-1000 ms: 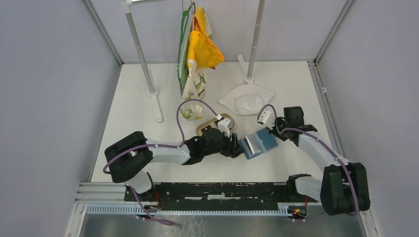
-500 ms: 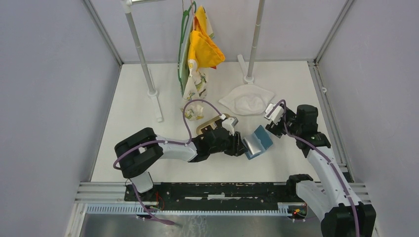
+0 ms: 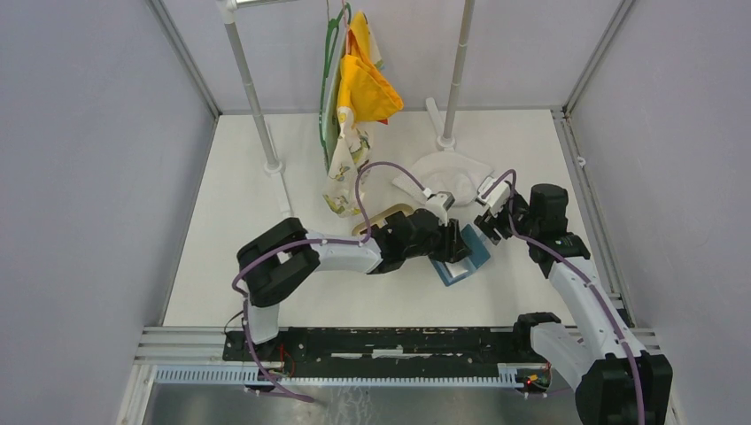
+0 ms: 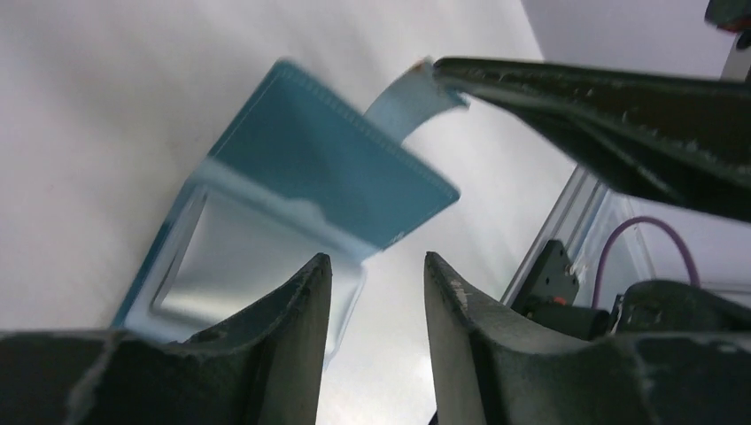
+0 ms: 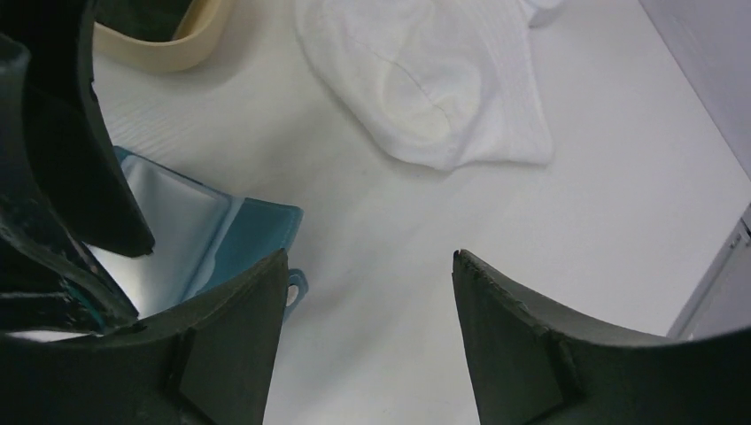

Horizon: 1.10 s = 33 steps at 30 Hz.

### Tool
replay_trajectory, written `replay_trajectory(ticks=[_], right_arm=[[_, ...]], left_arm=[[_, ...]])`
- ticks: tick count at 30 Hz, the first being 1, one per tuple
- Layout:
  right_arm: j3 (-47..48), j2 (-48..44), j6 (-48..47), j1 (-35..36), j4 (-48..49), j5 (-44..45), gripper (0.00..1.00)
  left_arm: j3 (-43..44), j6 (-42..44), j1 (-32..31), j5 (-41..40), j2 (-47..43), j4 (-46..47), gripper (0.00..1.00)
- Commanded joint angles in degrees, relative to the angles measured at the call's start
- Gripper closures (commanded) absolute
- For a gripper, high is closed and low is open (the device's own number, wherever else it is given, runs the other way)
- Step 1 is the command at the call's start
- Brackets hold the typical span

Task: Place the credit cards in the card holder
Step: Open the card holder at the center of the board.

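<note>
The blue card holder lies open on the white table, its shiny clear inner pocket facing up. My left gripper hovers right over it, open, with nothing between its fingers. My right gripper stands just right of the holder, open and empty. The holder's pale strap ends right at one right finger; I cannot tell if they touch. In the right wrist view the card holder is at the left, beside my left gripper's fingers. The credit cards are out of view.
A tan oval tray sits left of the holder, mostly under my left arm. A crumpled white cloth lies behind both grippers. Two rack poles stand at the back with yellow and patterned cloths hanging. The table's right rail is close.
My right gripper has opened, let go of the holder's right edge and drawn back a little. My left arm has swung right, over the holder, with its jaws slightly narrower.
</note>
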Motion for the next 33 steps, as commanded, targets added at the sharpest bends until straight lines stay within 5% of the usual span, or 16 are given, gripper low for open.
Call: replay_trajectory(ticks=[1,10,12,14,16,20,33], right_arm=[[0.28,-1.94,5.31,-1.14,5.00,3.43,0.26],[3.82,-1.74,-1.70,-2.34,-3.85,-13.17,0.22],[4.08,-1.26,-4.49,-2.38,-6.27,-16.69,0.30],[3.96,-0.11,-6.18,-2.38,-8.02,-17.52,0.49],[4.04,2.17,-7.35,-2.38,-9.13,-15.16,0.70],[4.23,8.34,-5.60,-2.39,-8.99,-6.90,0.88],[4.19,22.24,-1.54,-2.41,-8.58,5.78,0.92]], left_arm=[[7.82,1.66,0.79,1.83,5.84,-0.62,0.53],[14.75,-2.25,4.27,5.87,15.73,0.48,0.56],[15.75,-3.13,4.80,6.68,16.93,0.58,0.56],[16.66,-4.07,5.34,7.94,17.94,1.06,0.56],[16.38,-5.08,5.84,8.57,18.02,2.50,0.56],[14.79,-5.64,6.57,8.33,16.43,4.57,0.56],[3.15,-3.52,6.57,7.81,2.84,9.66,0.56]])
